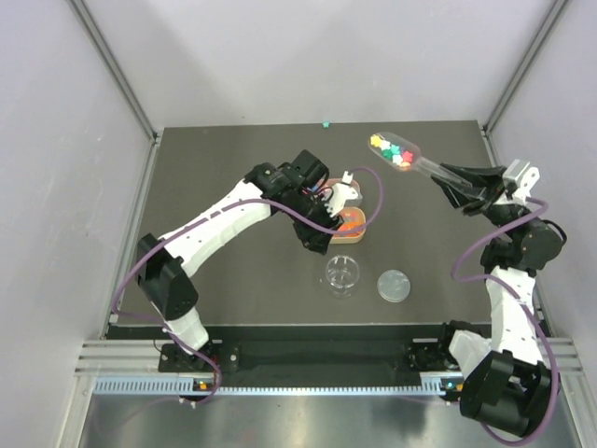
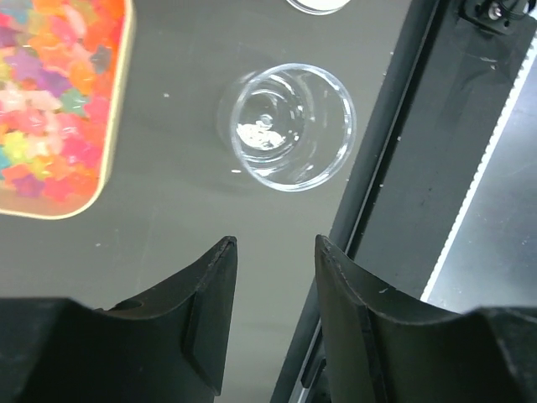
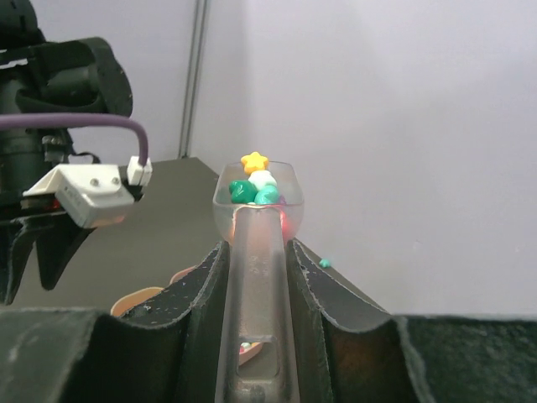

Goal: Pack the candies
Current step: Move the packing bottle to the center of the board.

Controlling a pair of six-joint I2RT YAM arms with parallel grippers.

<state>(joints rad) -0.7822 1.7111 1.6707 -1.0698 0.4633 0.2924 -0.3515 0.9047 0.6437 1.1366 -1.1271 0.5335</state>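
Observation:
The candies [image 2: 50, 92] fill a shallow tan tray [image 2: 116, 126], seen under my left arm in the top view as the tray [image 1: 354, 227]. A clear round jar [image 1: 342, 275] stands open in front of it; the left wrist view looks down into the jar [image 2: 289, 126], which holds only a few pale specks. My left gripper [image 2: 275, 245] hangs open and empty above the table, short of the jar. My right gripper [image 3: 256, 252] is shut on the handle of a clear scoop [image 3: 256, 197], raised at the back right and loaded with star candies [image 1: 392, 149].
The jar's round lid [image 1: 394, 285] lies flat right of the jar. One stray green candy [image 1: 326, 122] sits at the table's far edge. Grey walls close in the table on three sides. The near table edge and its rail [image 2: 394, 151] run just past the jar.

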